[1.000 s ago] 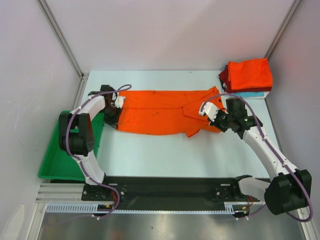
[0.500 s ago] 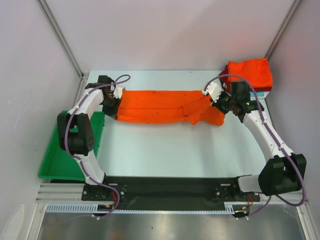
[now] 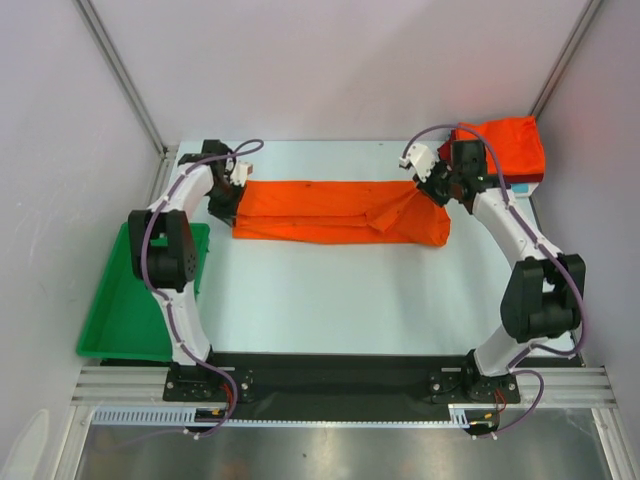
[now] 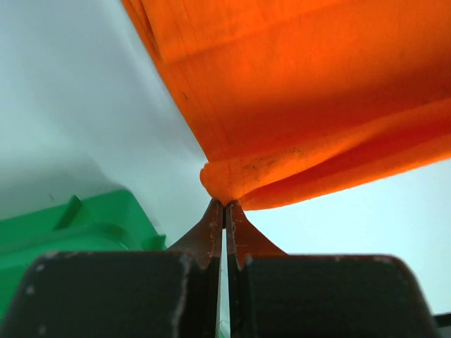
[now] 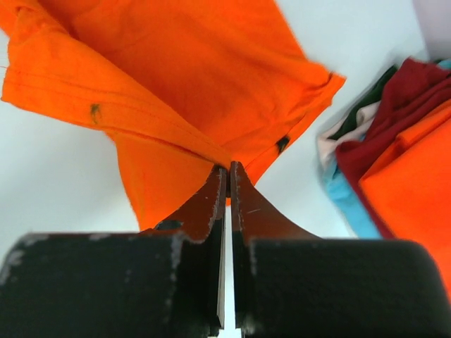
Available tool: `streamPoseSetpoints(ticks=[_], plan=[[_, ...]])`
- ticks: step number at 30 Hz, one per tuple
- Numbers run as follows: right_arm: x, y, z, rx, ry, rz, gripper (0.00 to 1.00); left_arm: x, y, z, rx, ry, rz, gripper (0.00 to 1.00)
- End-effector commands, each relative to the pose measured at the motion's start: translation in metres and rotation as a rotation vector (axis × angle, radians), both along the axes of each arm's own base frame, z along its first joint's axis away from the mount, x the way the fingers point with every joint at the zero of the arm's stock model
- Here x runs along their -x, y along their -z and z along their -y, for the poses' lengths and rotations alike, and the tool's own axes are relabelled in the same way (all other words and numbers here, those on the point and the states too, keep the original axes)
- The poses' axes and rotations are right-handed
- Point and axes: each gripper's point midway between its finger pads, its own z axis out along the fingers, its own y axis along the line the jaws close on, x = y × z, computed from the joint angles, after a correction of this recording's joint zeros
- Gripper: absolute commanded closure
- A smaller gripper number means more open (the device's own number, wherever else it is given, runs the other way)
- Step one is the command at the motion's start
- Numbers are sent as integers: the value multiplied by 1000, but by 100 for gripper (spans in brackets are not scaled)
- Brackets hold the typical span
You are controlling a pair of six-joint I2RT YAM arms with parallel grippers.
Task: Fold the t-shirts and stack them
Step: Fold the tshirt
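A bright orange t-shirt (image 3: 335,210) with small dark specks is stretched into a long band across the far part of the table. My left gripper (image 3: 232,200) is shut on its left end, pinching a fold of cloth (image 4: 229,184). My right gripper (image 3: 432,192) is shut on its right end, where the cloth (image 5: 204,105) bunches at the fingertips. A stack of folded t-shirts (image 3: 498,148), orange-red on top with dark red and teal below, sits at the far right corner and shows in the right wrist view (image 5: 402,169).
A green plastic tray (image 3: 125,300) stands off the table's left edge, close to the left arm; its rim shows in the left wrist view (image 4: 77,225). Grey walls close in the back and sides.
Both grippers have carried the shirt's near edge away from the arms toward the far side, so the shirt is folded into a narrower band. The right arm has swung toward the stack.
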Motion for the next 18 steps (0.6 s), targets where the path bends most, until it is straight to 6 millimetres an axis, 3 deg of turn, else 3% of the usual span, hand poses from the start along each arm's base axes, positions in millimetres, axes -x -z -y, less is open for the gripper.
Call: streamPoseSetpoints(ticks=[1, 2, 3, 4, 6, 7, 8, 9, 10, 11, 14, 17, 18], plan=[[-34, -22, -4, -35, 7, 81, 100, -25, -9, -5, -35, -3, 52, 100], [-41, -28, -5, -40, 10, 98, 100, -30, -9, -7, -41, -6, 58, 100], [-49, -17, -6, -42, 12, 79, 100, -39, -12, -7, -48, -4, 79, 100], [-55, -17, -6, -44, 16, 84, 100, -43, -3, -9, -58, -5, 61, 99], [-76, -9, -7, -54, 34, 90, 100, -61, -7, -12, -78, -8, 92, 99], [-83, -2, -6, -50, 48, 79, 100, -64, 1, -14, -91, -10, 79, 91], [-88, 0, -8, -42, 54, 76, 97, -69, -1, -15, -100, -9, 90, 77], [-96, -10, -9, -38, 64, 91, 91, -78, -11, -18, -123, -20, 126, 64], [-98, -7, -8, -39, 86, 81, 86, -80, -17, -16, -107, -18, 142, 62], [-101, -16, -8, -53, 95, 108, 78, -84, -34, -10, -81, -10, 187, 60], [-88, -29, -6, -81, 111, 124, 65, -87, -65, 0, -91, 23, 270, 55], [-68, -17, -9, -85, 87, 64, 64, -74, -62, 14, -70, 54, 250, 56], [-63, -8, -10, -80, 81, 34, 63, -64, -52, 20, -58, 69, 221, 57]])
